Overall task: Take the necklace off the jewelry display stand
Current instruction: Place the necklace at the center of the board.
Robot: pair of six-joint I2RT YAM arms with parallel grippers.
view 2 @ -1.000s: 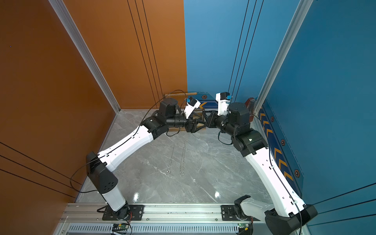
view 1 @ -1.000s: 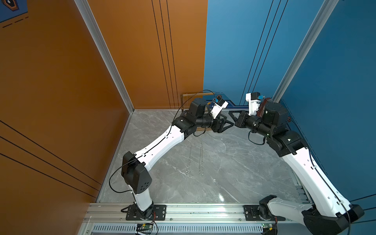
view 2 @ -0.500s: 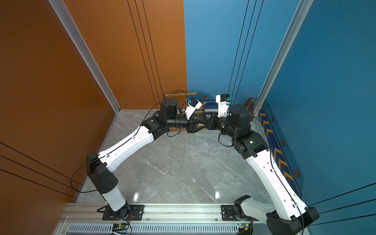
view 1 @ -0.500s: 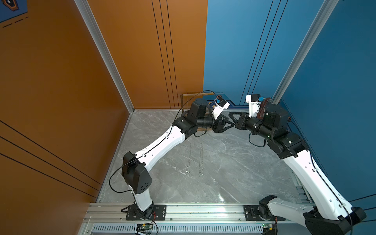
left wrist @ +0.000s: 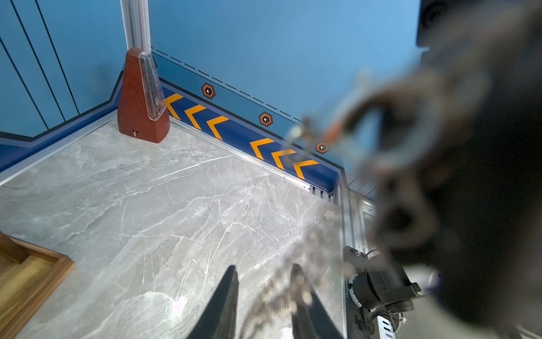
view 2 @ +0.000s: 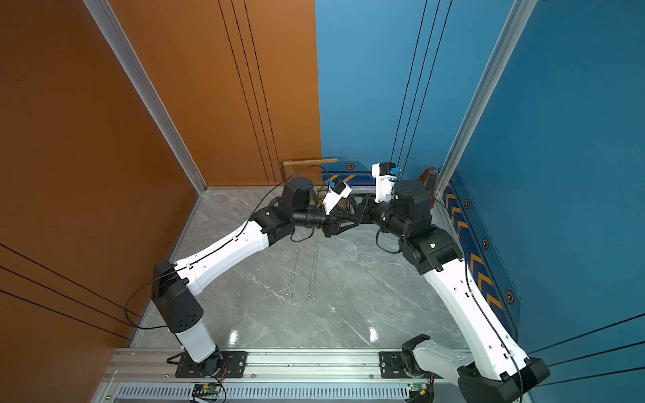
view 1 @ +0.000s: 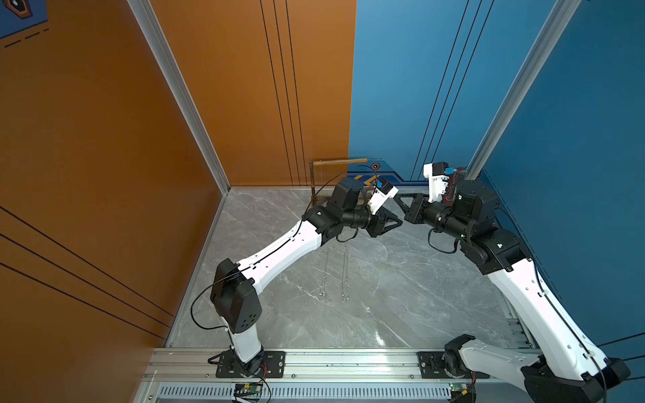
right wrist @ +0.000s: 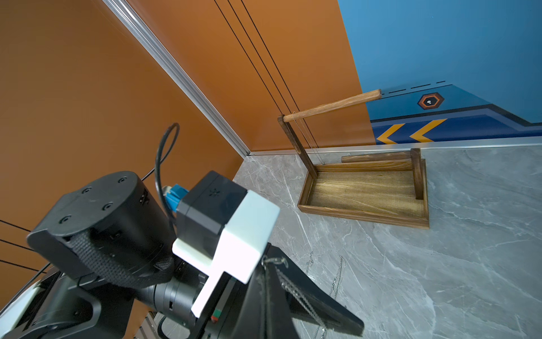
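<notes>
While both arms bend inward until their tips nearly meet, the left arm (view 1: pixel 279 251) sits slightly lower than a second ago. Behind the left gripper (left wrist: pixel 264 267), the jewelry display stand (right wrist: pixel 363 215) has thin strands (right wrist: pixel 305 138) hanging from its crossbar (right wrist: pixel 331 107) toward its tray. The right gripper (view 1: pixel 401 202) is pinched closed on the necklace (right wrist: pixel 296 296). The left gripper's fingers (left wrist: pixel 225 293) stand apart around it, narrower than before. Beneath both grippers, two loose chains (view 1: pixel 324 272) lie on the table (view 1: pixel 384 296).

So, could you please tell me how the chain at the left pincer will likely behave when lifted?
Probably floppy: the chain sags across the left pincer rather than holding shape. Likely light, given its fine links. It may slide off, since the fingers stand apart.
</notes>
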